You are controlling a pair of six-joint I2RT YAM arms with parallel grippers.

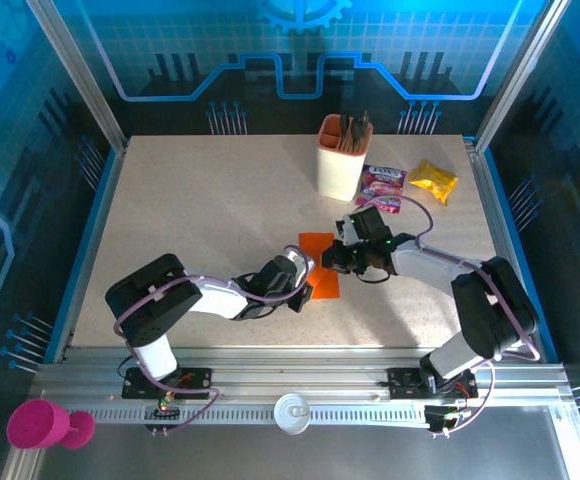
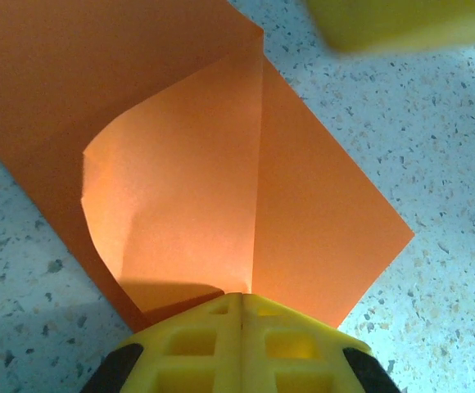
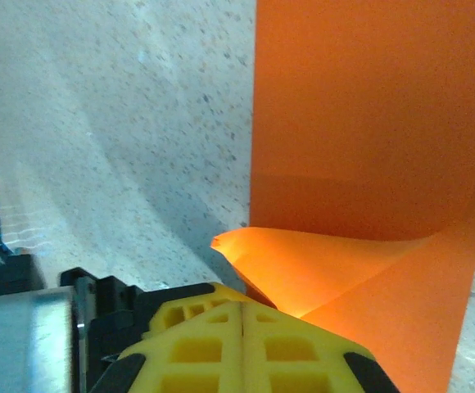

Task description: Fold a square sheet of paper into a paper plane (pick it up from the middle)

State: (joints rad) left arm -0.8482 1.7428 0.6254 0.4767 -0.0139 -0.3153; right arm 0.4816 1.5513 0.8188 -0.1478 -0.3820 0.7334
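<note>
The square sheet of paper (image 1: 317,246) is bright orange and lies flat on the speckled table between my two grippers. One corner flap (image 2: 172,196) is folded up along a straight crease and curls above the sheet; in the right wrist view the flap (image 3: 319,262) rises just ahead of the fingertips. My left gripper (image 1: 309,279) (image 2: 242,296) is shut, its tips on the near end of that crease. My right gripper (image 1: 334,257) (image 3: 244,304) is shut too, its tips above the sheet's right edge by the flap. Whether either pinches the paper I cannot tell.
A peach holder cup (image 1: 340,160) with dark sticks stands behind the paper. To its right lie a purple snack packet (image 1: 381,186) and a yellow packet (image 1: 434,181). The right gripper's yellow finger (image 2: 401,20) shows in the left wrist view.
</note>
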